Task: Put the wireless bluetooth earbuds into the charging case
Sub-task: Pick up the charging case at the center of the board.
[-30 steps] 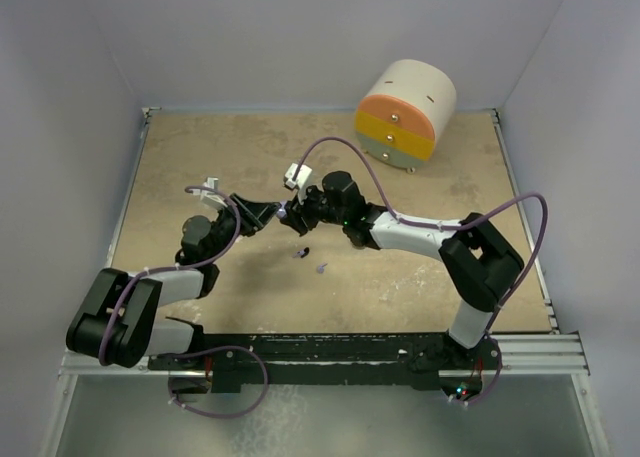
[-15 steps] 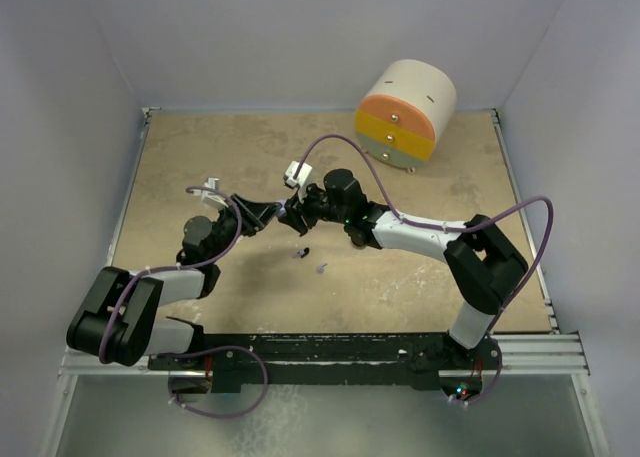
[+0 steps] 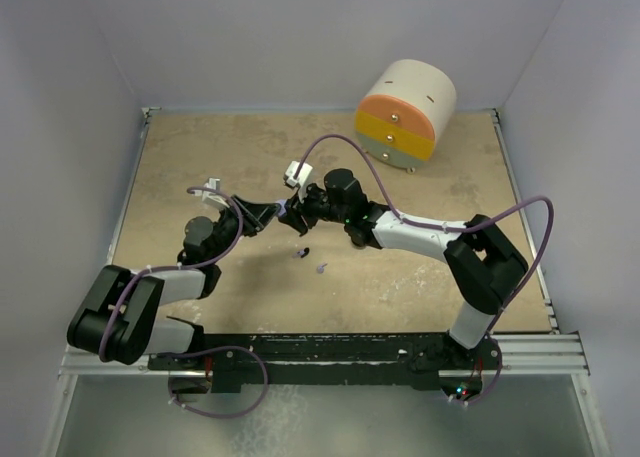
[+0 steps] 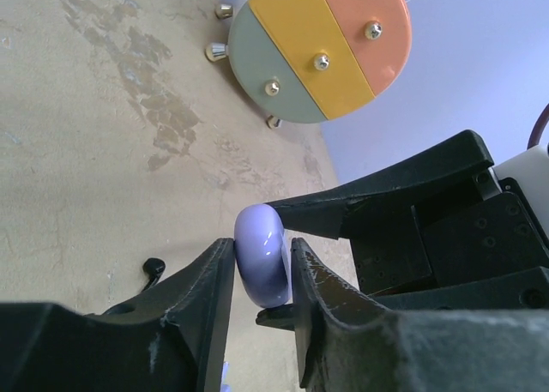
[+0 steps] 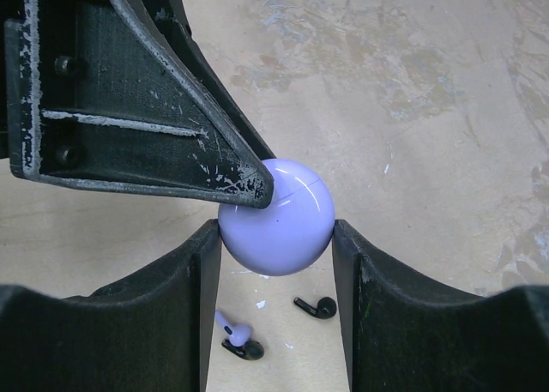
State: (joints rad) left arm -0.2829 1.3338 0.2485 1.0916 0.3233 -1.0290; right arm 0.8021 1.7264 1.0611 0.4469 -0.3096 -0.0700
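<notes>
The charging case (image 5: 276, 216) is a round, glossy lavender puck held off the table where the two grippers meet. My right gripper (image 5: 276, 238) is shut on it across its width. My left gripper (image 4: 262, 259) pinches its flat faces, with both fingers touching the case (image 4: 260, 255). In the top view the case (image 3: 284, 212) shows only as a small lavender spot between the two wrists. The earbuds lie on the table below: a black one (image 5: 316, 307), and a lavender one (image 5: 230, 328) against another black one (image 5: 249, 350). From above, the earbuds (image 3: 302, 253) are tiny specks.
A round cream drawer unit (image 3: 405, 115) with orange, yellow and grey-green drawer fronts stands at the back right. Grey walls enclose the tan tabletop (image 3: 200, 157) on three sides. The arms' bases and black rail (image 3: 320, 352) run along the near edge.
The right arm's elbow and its cable shifted slightly to the right a second ago. The two grippers stay met at the same spot above the earbuds.
</notes>
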